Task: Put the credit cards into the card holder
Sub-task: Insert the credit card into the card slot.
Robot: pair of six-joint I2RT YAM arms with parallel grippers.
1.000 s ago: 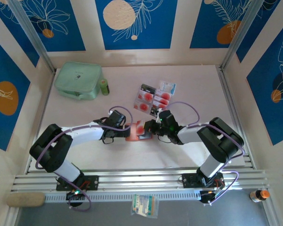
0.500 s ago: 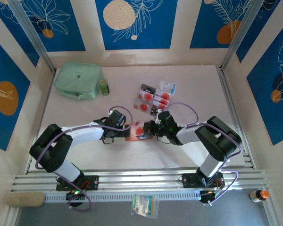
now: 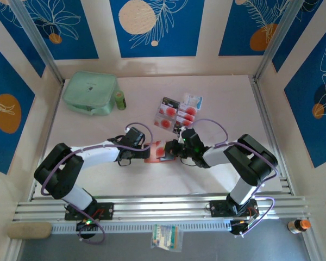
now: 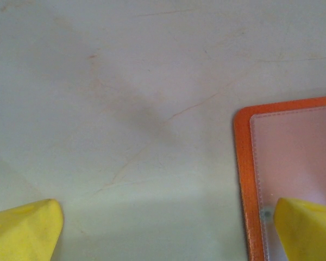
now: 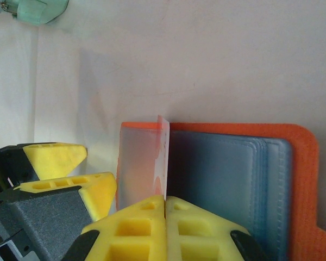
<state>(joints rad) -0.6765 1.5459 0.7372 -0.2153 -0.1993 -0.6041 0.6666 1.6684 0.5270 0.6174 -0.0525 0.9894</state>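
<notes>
Light falls evenly from above in the top view: the table [image 3: 228, 98] is bright and sharp, with soft, short shadows under the arms [image 3: 98, 152]. The left wrist view is pale and soft; a faint diagonal shadow crosses the table, and the yellow fingers [image 4: 22, 231] at the bottom corners are blurred. In the right wrist view the card [image 5: 144, 163] looks shaded and hazy, the holder [image 5: 293, 179] sharper.

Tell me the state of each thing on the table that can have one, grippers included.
card holder: open, flat on the table, slots showing.
held credit card: upright on edge over the holder, not yet in a slot.
other credit cards: loose in a pile, outside the holder.
left gripper: open, one finger over the holder's edge.
right gripper: shut on the held credit card.
</notes>
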